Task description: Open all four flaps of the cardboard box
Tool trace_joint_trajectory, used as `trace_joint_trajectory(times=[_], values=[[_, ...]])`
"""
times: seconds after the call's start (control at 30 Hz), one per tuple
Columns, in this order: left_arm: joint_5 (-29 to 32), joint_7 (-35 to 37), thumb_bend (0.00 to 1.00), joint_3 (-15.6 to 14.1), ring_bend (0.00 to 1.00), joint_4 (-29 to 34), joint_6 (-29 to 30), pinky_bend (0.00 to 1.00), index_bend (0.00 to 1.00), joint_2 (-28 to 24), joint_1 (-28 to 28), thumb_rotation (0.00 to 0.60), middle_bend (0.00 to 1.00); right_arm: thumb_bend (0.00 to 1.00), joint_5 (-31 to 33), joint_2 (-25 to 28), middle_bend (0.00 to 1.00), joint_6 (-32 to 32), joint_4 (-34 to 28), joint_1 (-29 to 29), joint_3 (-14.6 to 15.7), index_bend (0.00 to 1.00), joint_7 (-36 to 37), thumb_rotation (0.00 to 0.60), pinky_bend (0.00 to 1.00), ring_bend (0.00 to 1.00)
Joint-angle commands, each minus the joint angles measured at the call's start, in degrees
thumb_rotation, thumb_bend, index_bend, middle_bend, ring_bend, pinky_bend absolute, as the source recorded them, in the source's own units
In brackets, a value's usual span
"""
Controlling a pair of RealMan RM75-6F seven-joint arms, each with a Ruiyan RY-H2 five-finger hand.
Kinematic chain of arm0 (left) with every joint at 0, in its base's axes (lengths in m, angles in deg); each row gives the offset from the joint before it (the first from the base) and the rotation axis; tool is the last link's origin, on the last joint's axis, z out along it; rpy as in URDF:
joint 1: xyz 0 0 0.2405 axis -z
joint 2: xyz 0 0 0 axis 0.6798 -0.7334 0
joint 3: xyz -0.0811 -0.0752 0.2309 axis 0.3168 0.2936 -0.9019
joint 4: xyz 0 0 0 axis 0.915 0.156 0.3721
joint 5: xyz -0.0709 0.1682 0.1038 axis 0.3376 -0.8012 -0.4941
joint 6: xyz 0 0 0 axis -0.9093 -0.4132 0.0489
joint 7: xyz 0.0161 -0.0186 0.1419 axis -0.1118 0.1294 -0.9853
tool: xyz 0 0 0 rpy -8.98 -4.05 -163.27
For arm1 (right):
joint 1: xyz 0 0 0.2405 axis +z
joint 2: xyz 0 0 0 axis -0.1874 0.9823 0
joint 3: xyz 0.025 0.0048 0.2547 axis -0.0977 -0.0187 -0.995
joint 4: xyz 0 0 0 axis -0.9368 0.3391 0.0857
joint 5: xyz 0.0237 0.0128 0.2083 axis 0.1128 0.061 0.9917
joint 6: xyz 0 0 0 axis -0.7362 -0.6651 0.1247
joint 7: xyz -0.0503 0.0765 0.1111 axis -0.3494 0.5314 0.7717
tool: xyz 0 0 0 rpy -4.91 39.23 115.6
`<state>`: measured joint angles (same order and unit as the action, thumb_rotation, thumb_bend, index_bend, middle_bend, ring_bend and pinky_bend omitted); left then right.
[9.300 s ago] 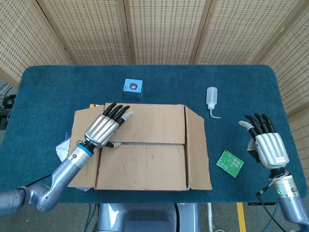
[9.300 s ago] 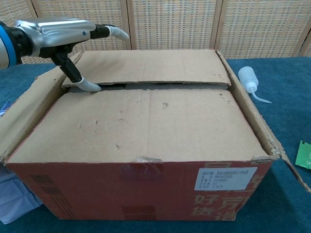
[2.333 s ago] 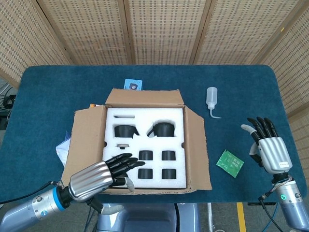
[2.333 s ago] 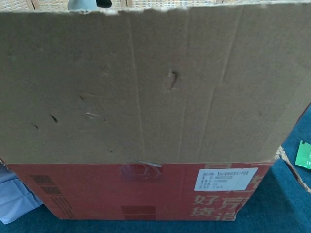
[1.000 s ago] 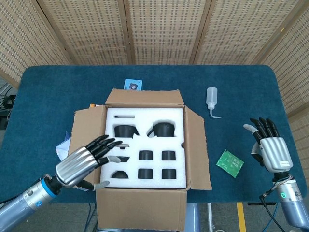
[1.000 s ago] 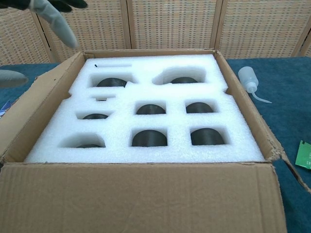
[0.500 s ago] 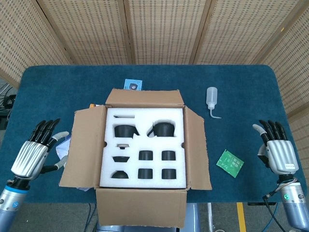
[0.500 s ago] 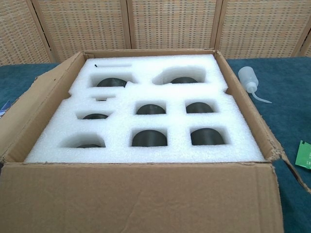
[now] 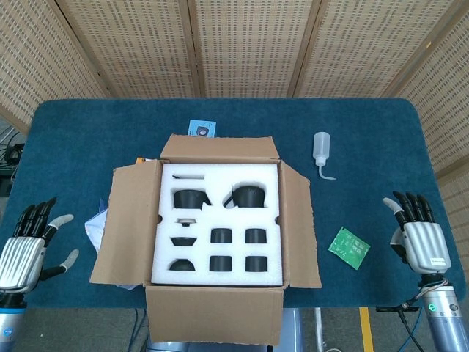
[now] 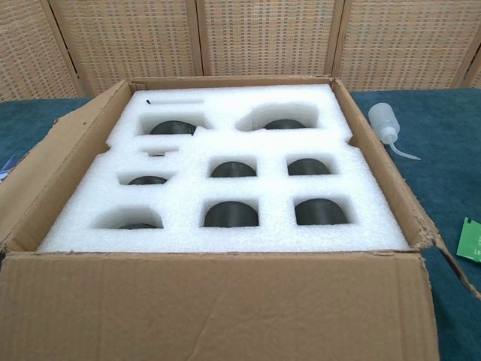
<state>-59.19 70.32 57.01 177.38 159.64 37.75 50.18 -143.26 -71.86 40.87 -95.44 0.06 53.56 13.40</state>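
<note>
The cardboard box stands mid-table with all four flaps folded outward: far flap, left flap, right flap, near flap hanging down the front. Inside lies white foam with several dark parts in its cut-outs. My left hand hovers at the table's near left corner, fingers spread, holding nothing, well away from the box. Over the near right edge, my right hand is likewise spread and holds nothing. Neither hand shows in the chest view.
A white squeeze bottle stands right of the box. A green packet lies near my right hand. A blue cube sits behind the box, and papers stick out under its left side.
My left hand has drawn back from the box to the near left table corner. The right hand slid slightly toward the near edge. The box's far and near flaps, closed before, are now folded outward.
</note>
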Motion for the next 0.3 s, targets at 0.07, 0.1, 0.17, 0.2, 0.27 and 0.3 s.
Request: trace_joint_trajectory(times=[0.07,0.1,0.17,0.2,0.27,0.3], values=[[-0.2,-1.0,0.31,0.5,0.0,-0.6,0.8,0.0,0.23,1.3,-0.6,0.499,0.0,1.0,-0.4,-0.2,0.1,0.5,0.3,-0.4,0.1,0.16,0.3,0.6,0.0,0.0],[-0.3,-1.0,0.31,0.6,0.0,-0.8,0.9,0.0,0.23,1.6,-0.8,0.5,0.0,1.0,-0.4,-0.3,0.1,0.5,0.4,-0.4,0.2,0.16,0.4,0.6,0.0,0.0],[-0.6,-1.2,0.31,0.9,0.0,-1.1,1.0,0.0,0.23,2.2,-0.9,0.501,0.0,1.0,-0.3,-0.4,0.1,0.4,0.6,-0.5,0.1,0.16,0.7,0.6,0.0,0.0],[-0.8,-1.4,0.31,1.0,0.0,-1.3,1.1,0.0,0.23,2.5,-1.0,0.5,0.0,1.0,-0.3,-0.5,0.1,0.4,0.7,-0.5,0.1,0.16,0.8,0.6,0.0,0.0],[-1.2,-1.5,0.31,1.3,0.0,-2.2,1.4,0.0,0.23,3.3,-1.1,0.501,0.0,1.0,-0.5,-0.7,0.1,0.6,1.1,-0.6,0.1,0.16,1.2,0.6,0.0,0.0],[-1.3,-1.6,0.31,1.4,0.0,-2.4,1.4,0.0,0.23,3.6,-1.2,0.5,0.0,1.0,-0.6,-0.8,0.1,0.6,1.2,-0.6,0.1,0.16,1.2,0.6,0.0,0.0]])
